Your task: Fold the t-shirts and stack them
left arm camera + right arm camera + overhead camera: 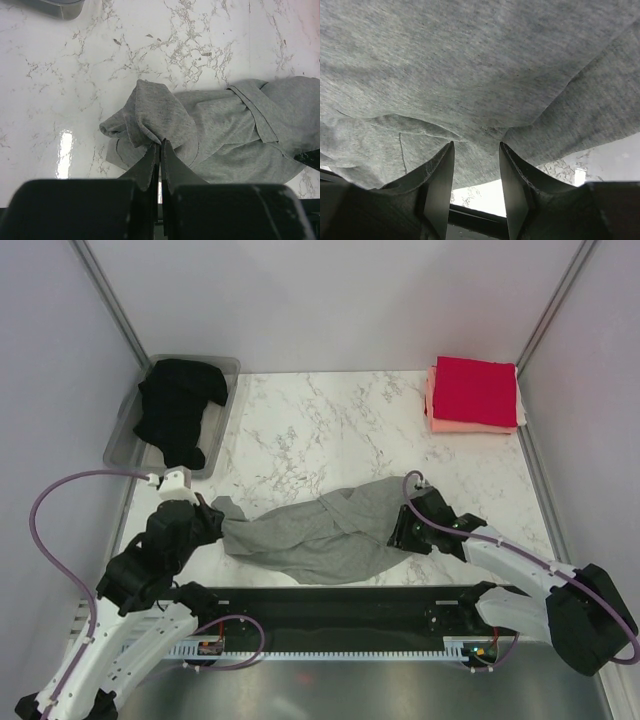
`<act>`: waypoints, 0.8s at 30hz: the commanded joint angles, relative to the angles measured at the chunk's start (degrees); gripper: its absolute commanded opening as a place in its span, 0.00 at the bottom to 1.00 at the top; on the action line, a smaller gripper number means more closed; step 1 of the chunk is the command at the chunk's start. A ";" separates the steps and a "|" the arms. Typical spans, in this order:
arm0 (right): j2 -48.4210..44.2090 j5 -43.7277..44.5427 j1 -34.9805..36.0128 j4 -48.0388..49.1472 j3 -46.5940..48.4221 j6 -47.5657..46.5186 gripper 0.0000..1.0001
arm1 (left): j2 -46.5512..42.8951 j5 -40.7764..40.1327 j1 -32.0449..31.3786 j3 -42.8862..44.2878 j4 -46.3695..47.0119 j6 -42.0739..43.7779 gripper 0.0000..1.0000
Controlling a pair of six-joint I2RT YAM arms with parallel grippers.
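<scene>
A heather-grey t-shirt (320,535) lies crumpled near the front middle of the marble table. My left gripper (207,521) is shut on a bunched fold at its left end; the left wrist view shows the fingertips pinched together (161,146) on the grey cloth (225,135). My right gripper (400,530) is open at the shirt's right end. In the right wrist view its jaws (476,146) are spread, with grey cloth (470,75) filling the view just ahead of the tips. A black t-shirt (180,410) lies in the bin. A folded red t-shirt (475,388) sits on a folded salmon-pink one (465,425) at the back right.
A clear plastic bin (232,366) stands at the back left, its corner showing in the left wrist view (60,7). Grey walls with metal posts close in the sides. A black rail (330,605) runs along the table's near edge between the arm bases.
</scene>
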 commanded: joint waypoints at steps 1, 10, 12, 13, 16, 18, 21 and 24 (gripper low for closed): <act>0.50 1.03 0.64 2.62 1.96 0.47 0.48 | -1.58 -1.22 0.16 -1.10 2.61 -1.97 0.02; 2.17 1.56 1.35 3.32 0.73 0.47 0.41 | -2.37 -1.66 0.07 -1.72 3.14 -1.44 0.02; 2.17 2.52 1.26 3.06 0.73 0.47 0.42 | -2.64 -1.57 0.07 -1.72 3.05 -1.44 0.02; 1.91 2.96 1.26 2.80 0.73 0.29 0.42 | -2.73 -1.66 0.07 -1.81 3.14 -1.44 0.02; 0.76 3.84 1.35 1.22 1.34 -0.06 0.42 | -3.17 -1.66 0.07 -1.90 3.23 -1.44 0.02; -0.38 4.28 1.26 -0.54 2.13 -0.15 0.42 | -3.25 -1.66 0.07 -1.98 3.32 -1.44 0.02; -1.26 4.99 1.35 -1.60 2.40 -0.41 0.43 | -3.17 -1.57 0.07 -1.98 3.32 -1.44 0.02; -0.82 4.55 1.35 -1.17 2.05 -0.24 0.43 | -3.25 -1.57 0.07 -1.98 3.32 -1.53 0.02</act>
